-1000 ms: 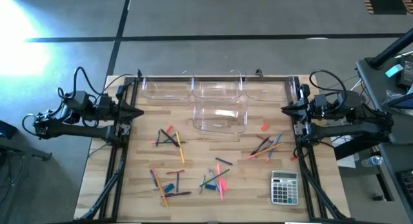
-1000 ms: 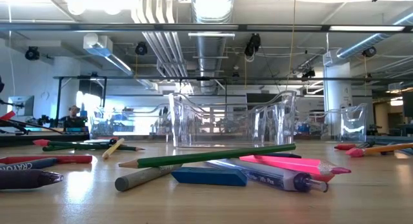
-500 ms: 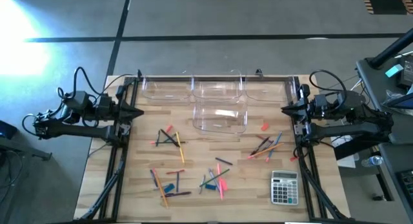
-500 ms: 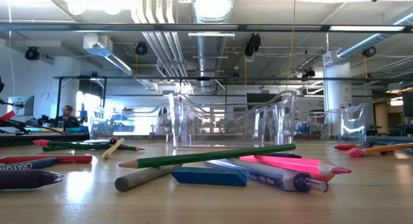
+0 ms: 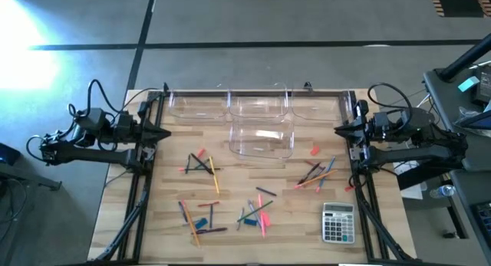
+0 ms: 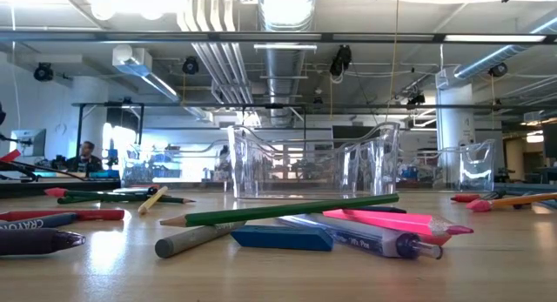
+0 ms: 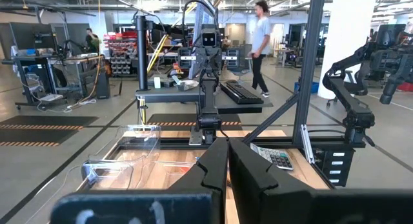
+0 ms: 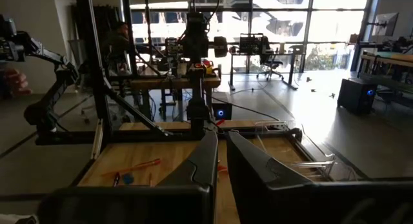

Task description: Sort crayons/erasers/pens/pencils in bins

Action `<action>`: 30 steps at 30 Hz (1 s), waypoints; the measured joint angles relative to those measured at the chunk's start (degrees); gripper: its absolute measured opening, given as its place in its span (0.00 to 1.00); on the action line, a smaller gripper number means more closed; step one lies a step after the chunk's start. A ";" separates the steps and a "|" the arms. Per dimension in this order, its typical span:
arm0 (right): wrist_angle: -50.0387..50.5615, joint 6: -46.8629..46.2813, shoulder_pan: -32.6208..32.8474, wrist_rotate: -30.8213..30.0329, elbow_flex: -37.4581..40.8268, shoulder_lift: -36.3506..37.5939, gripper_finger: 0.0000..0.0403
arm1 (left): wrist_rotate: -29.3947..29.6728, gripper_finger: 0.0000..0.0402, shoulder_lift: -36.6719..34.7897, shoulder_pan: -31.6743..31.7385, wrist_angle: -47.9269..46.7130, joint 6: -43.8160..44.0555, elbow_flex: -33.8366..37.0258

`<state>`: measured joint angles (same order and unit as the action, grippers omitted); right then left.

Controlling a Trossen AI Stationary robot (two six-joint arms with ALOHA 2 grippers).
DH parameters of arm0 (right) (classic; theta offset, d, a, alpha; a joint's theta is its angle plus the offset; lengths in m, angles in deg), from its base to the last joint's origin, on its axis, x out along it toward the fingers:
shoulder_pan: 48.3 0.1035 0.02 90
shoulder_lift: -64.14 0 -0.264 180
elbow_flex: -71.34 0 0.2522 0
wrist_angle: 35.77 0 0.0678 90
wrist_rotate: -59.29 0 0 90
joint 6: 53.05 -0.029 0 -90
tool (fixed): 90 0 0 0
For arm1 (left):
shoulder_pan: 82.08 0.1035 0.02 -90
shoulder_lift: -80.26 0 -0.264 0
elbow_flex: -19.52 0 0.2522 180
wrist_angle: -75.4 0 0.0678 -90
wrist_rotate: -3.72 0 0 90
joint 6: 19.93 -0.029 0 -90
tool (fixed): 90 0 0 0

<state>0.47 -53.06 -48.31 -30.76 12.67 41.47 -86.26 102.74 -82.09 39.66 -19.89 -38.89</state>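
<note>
Both arms wait at the side edges of the wooden surface (image 5: 299,220): the left end effector (image 5: 156,132) sits at the left edge and the right end effector (image 5: 343,130) at the right edge, each with its fingers together and gripping nothing, as both wrist views show. The four clear bins (image 5: 261,140) stand toward the far edge, three in a row along it and the fourth just in front of the middle one, nearer the centre. The sticks and blocks lie loose on the near half of the surface, outside the bins. Left of centre, pencils (image 5: 212,176) and dark pens (image 5: 201,165) cross each other in a small pile. Toward the near left corner are more sticks and a blue one of the erasers (image 5: 201,222). Near the middle of the near edge, green and pink sticks overlap; in the low view the crayons (image 6: 61,216) lie at that picture's left. Toward the right edge is another cluster of sticks, with a small red piece (image 5: 314,150) apart from it, and a grey calculator (image 5: 337,222) sits near the near right corner.
</note>
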 joint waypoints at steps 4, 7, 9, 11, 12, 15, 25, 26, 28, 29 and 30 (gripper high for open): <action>0.00 0.00 0.00 0.00 0.00 -0.01 0.07 | -0.01 0.00 0.00 -0.02 0.00 -0.01 -0.01; -0.02 0.00 0.00 0.01 0.00 0.01 0.07 | -0.01 0.00 0.00 -0.02 0.00 0.00 -0.01; 0.00 0.00 -0.02 0.00 0.00 0.01 0.07 | -0.01 0.00 0.00 -0.02 0.00 0.02 0.00; 0.00 0.00 0.00 0.02 -0.02 0.01 0.07 | 0.00 0.00 0.00 0.00 0.00 0.02 0.00; -0.01 0.00 0.00 0.02 0.00 0.01 0.07 | -0.01 0.00 0.00 -0.01 0.00 0.02 -0.01; 0.00 0.00 -0.02 0.01 0.00 -0.01 0.07 | -0.01 0.00 0.00 -0.02 0.00 0.02 0.01; 0.00 0.00 0.00 0.02 0.00 -0.01 0.07 | 0.01 0.00 0.00 -0.02 0.30 -0.64 0.00; 0.00 0.00 0.00 0.00 0.00 0.01 0.07 | 0.04 0.00 0.01 -0.01 0.90 -0.64 0.01; 0.00 0.00 -0.01 0.02 0.00 0.01 0.07 | 0.37 0.00 0.04 -0.01 2.76 -0.66 0.01; 0.00 0.00 -0.01 0.02 0.00 -0.01 0.07 | 0.39 0.00 0.37 0.00 3.44 -0.57 0.01; 0.00 0.00 0.00 0.02 0.00 0.01 0.07 | 0.43 0.00 0.75 -0.02 4.00 -0.47 0.01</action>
<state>0.46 -53.06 -48.31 -30.74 12.67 41.48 -85.83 103.49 -82.11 43.66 -20.36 -38.88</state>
